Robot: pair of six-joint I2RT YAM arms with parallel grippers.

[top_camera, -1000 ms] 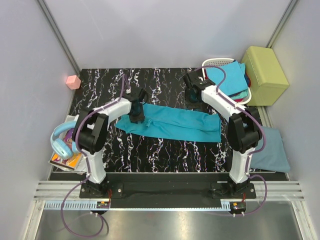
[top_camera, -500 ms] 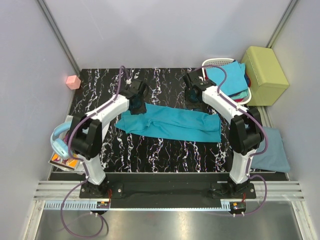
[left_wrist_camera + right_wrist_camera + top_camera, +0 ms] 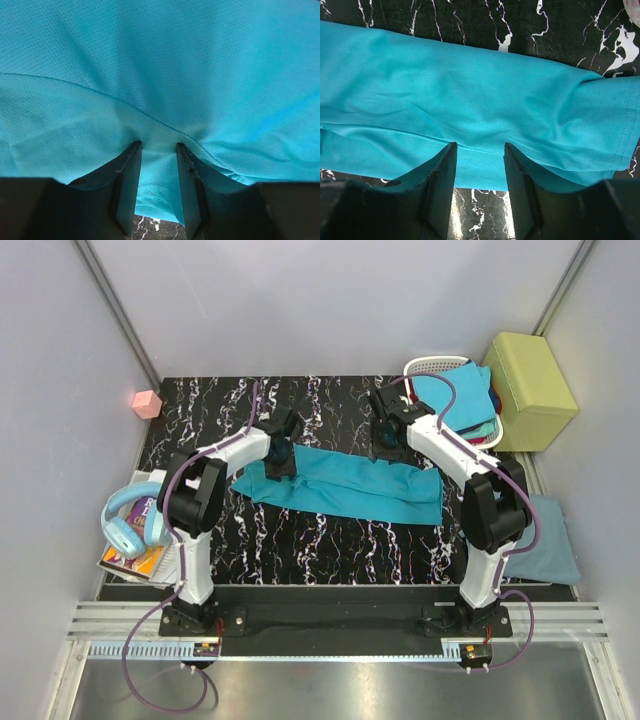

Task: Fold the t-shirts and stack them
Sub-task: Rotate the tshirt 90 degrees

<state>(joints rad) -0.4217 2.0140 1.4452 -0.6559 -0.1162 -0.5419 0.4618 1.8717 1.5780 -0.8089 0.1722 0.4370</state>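
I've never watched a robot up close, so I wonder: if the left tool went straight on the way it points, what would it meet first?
The teal t-shirt: the left tool points down into it, tips seemingly at the cloth, though depth is hard to judge. The black marbled table lies beneath.

Bright, even light; sharp focus.

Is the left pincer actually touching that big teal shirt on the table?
Touching. The left wrist view shows the left pincer dug into the teal t-shirt, cloth puckering around both prongs.
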